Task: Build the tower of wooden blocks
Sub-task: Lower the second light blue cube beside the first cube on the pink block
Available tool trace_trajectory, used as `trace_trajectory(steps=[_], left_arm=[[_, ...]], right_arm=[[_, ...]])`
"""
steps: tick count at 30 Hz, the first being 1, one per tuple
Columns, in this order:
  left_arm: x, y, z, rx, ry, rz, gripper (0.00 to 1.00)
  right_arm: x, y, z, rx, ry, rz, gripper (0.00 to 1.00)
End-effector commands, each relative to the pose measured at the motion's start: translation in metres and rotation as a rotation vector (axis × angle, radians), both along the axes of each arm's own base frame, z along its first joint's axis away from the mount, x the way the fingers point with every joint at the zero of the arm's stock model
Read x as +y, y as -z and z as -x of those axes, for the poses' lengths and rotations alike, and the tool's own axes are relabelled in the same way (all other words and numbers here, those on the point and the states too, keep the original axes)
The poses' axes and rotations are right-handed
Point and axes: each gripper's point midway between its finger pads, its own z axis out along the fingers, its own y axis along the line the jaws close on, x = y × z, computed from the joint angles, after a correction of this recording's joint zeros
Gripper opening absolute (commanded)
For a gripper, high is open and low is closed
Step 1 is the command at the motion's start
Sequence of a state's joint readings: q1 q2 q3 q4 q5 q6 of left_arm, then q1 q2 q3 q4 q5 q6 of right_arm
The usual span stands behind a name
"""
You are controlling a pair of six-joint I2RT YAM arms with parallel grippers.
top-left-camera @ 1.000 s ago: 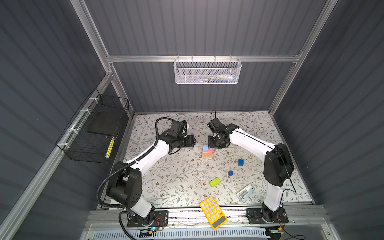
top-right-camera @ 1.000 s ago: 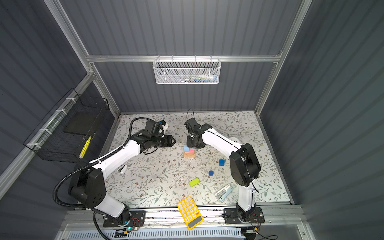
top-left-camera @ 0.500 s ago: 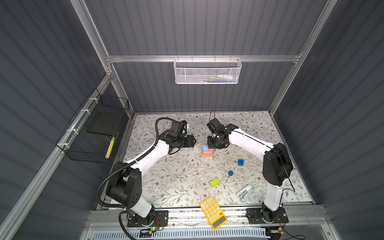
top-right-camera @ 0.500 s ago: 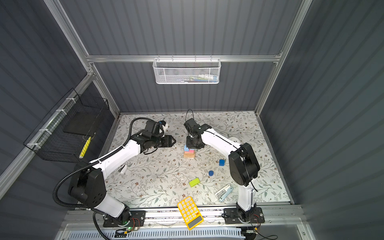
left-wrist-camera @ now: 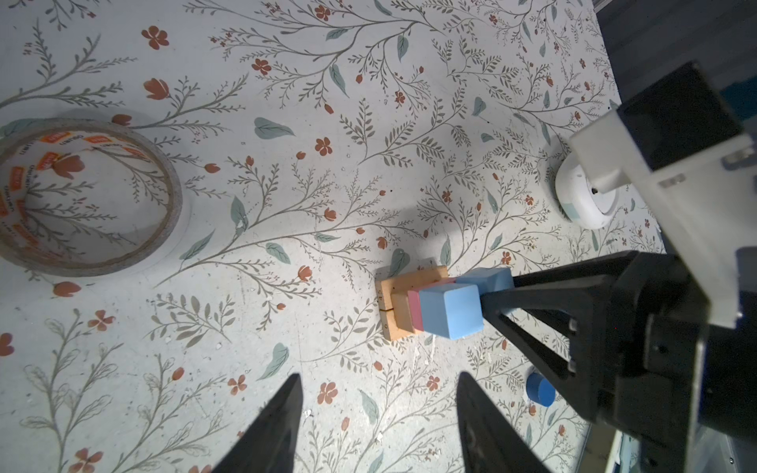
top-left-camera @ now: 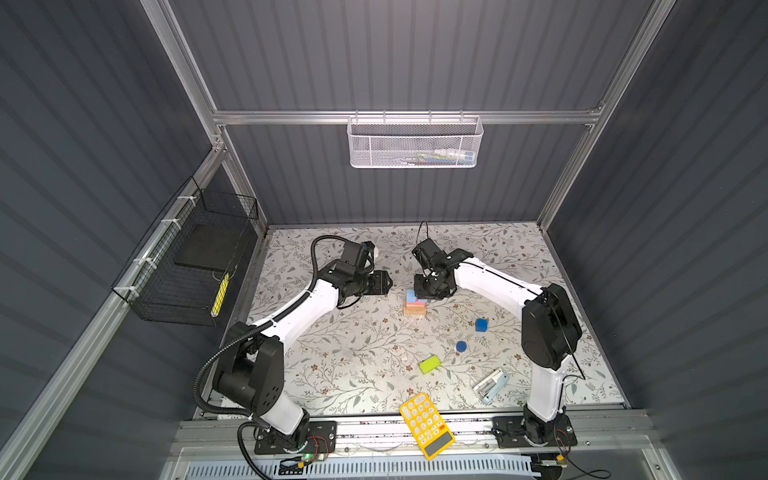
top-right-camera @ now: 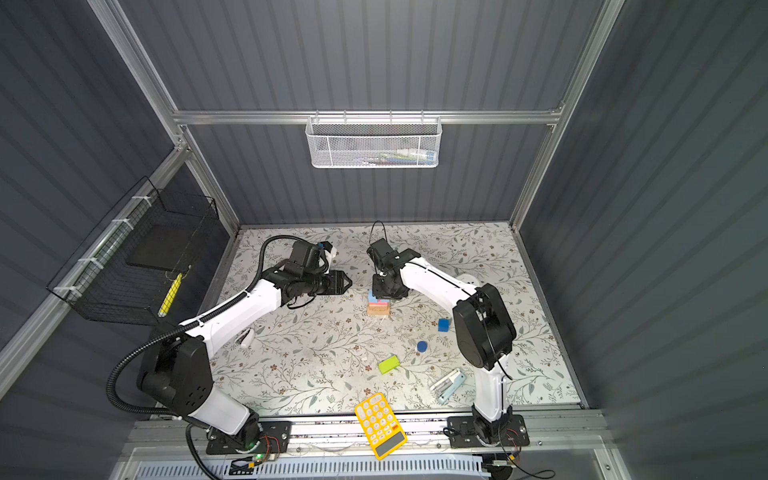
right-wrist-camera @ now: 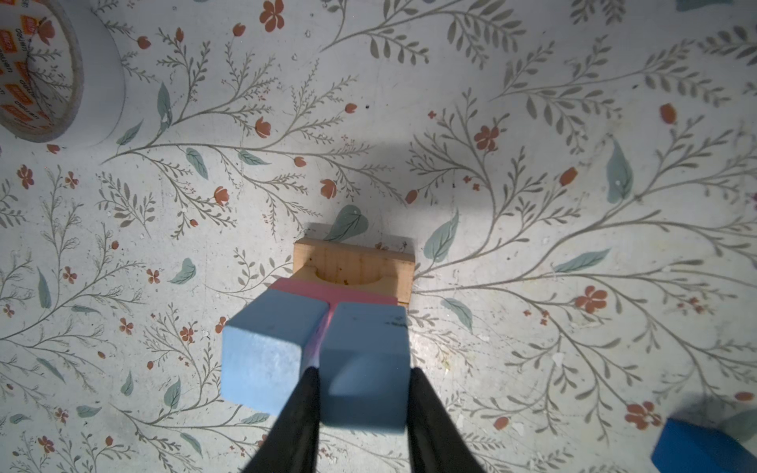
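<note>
The tower stands mid-table: tan bars at the base, a pink bar on them, and two light-blue cubes side by side on top. My right gripper reaches down from above, shut on one light-blue cube. The other cube sits free beside it. My left gripper hovers open and empty, left of the tower. A lime-green bar, a dark-blue cylinder and a dark-blue cube lie loose in front and to the right.
A yellow calculator overhangs the front edge, with a pale-blue stapler at the front right. A tape roll lies beyond the tower, and a white round object is near the right arm. A black wire basket hangs on the left wall.
</note>
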State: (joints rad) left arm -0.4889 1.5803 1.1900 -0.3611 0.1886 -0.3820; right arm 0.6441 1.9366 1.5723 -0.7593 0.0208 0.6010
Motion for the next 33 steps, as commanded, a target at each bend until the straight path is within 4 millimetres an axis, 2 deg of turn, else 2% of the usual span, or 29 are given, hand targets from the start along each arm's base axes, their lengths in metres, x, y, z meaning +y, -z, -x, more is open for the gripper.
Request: trace_trajectory(steps=[1,20,33], left_arm=[[0.0006,0.0048,0.0012,0.025,0.003,0.01,0.6],[-0.0003,0.0056,0.0008,0.028,0.008,0.009,0.6],[-0.002,0.004,0.0002,0.028,0.013,0.015,0.6]], right_arm=[[0.0047,-0.0035,-0.0001,0.001,-0.008,-0.006,0.34],[0.005,-0.0029,-0.0003,0.002,-0.004,-0.006,0.42],[0.0029,-0.0124,-0.0014,-0.023,0.001,-0.008,0.43]])
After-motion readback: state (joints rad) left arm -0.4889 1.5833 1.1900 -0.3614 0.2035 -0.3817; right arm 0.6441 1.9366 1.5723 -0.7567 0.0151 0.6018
